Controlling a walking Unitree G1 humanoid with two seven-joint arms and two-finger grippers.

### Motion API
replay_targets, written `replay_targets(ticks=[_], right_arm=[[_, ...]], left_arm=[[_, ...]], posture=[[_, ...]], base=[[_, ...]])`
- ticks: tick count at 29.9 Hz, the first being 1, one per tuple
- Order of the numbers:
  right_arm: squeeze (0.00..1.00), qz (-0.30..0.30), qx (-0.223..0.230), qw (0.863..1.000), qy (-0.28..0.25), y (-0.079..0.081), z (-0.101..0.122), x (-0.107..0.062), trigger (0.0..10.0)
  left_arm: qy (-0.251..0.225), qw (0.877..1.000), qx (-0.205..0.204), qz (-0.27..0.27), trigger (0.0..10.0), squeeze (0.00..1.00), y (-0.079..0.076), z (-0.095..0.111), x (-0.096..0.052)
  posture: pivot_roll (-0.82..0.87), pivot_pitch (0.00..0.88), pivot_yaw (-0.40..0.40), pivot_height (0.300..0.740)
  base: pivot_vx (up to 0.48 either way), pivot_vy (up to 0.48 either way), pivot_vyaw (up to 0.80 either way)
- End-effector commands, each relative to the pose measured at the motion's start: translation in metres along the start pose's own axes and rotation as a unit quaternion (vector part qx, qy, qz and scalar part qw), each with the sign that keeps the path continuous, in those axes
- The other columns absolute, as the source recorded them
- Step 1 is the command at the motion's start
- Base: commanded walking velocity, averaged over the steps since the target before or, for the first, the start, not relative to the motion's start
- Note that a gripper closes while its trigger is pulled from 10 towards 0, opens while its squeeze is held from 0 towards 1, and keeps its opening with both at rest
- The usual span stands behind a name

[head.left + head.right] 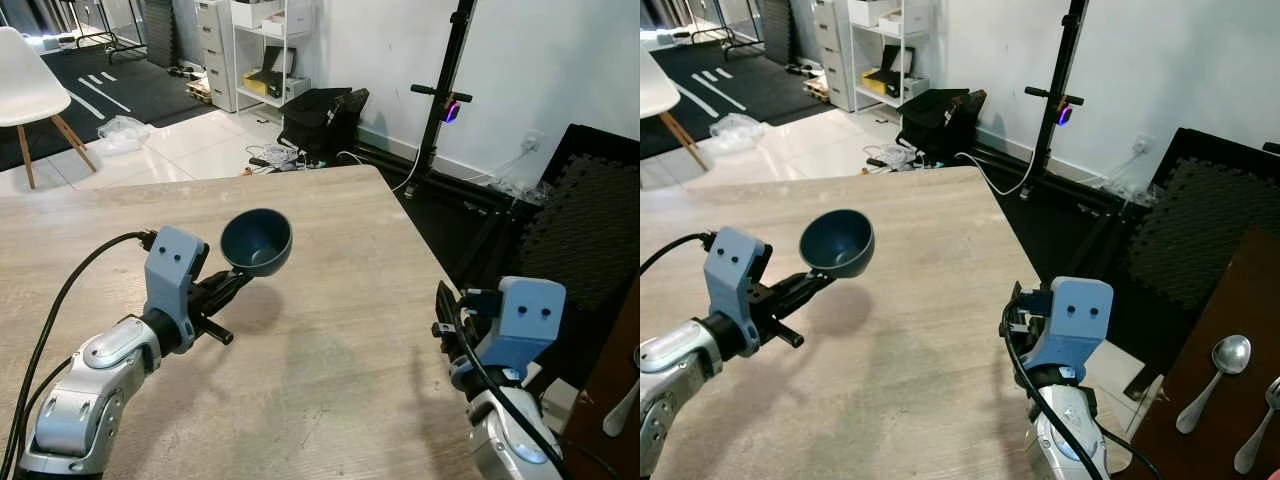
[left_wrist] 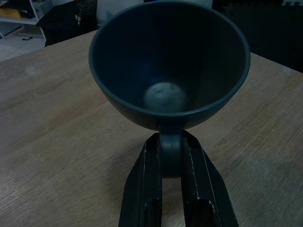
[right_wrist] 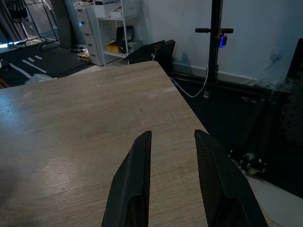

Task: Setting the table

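Observation:
A dark blue bowl (image 1: pixel 257 241) hangs above the pale wooden table (image 1: pixel 330 360), tilted with its opening facing up and toward me. My left gripper (image 1: pixel 228 283) is shut on the bowl below its rim, and in the left wrist view the bowl (image 2: pixel 169 64) sits pinched between the two black fingers (image 2: pixel 142 189). My right gripper (image 3: pixel 173 142) is open and empty near the table's right edge, where its blue housing (image 1: pixel 520 320) stands. A spoon (image 1: pixel 1215 375) and a fork (image 1: pixel 1260 420) lie on a dark brown surface (image 1: pixel 1210 300) at the far right.
A black mat (image 1: pixel 590 220) and a black stand (image 1: pixel 445 90) are on the floor beyond the table's right edge. A white chair (image 1: pixel 30 90) is at the far left, white shelving (image 1: pixel 265 50) and a black bag (image 1: pixel 320 115) behind the table.

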State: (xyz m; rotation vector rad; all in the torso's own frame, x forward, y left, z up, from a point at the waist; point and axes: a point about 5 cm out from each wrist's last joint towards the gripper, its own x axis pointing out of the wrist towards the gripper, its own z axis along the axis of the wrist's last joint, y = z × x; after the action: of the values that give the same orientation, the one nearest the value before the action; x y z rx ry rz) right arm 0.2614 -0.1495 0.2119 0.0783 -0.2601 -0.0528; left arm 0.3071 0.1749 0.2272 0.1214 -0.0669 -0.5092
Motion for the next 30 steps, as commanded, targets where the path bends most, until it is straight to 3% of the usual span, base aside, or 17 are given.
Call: replay_targets(ticks=[1, 30], right_arm=[[0.0, -0.007, -0.001, 1.0, 0.009, -0.0028, -0.0048, -0.0021, 10.0], [0.0, -0.007, -0.008, 1.0, 0.011, -0.0035, -0.0059, -0.0027, 10.0]], left_arm=[[0.002, 1.0, 0.007, 0.003, 10.0, 0.0, -0.0001, -0.0022, -0.0022], [0.008, 1.0, 0.015, 0.004, 10.0, 0.0, -0.002, -0.0078, 0.0005]], posture=[[0.04, 0.08, 0.059, 0.74], [0.02, 0.085, 0.058, 0.74]], base=[[0.0, 0.0, 0.0], [0.0, 0.0, 0.0]])
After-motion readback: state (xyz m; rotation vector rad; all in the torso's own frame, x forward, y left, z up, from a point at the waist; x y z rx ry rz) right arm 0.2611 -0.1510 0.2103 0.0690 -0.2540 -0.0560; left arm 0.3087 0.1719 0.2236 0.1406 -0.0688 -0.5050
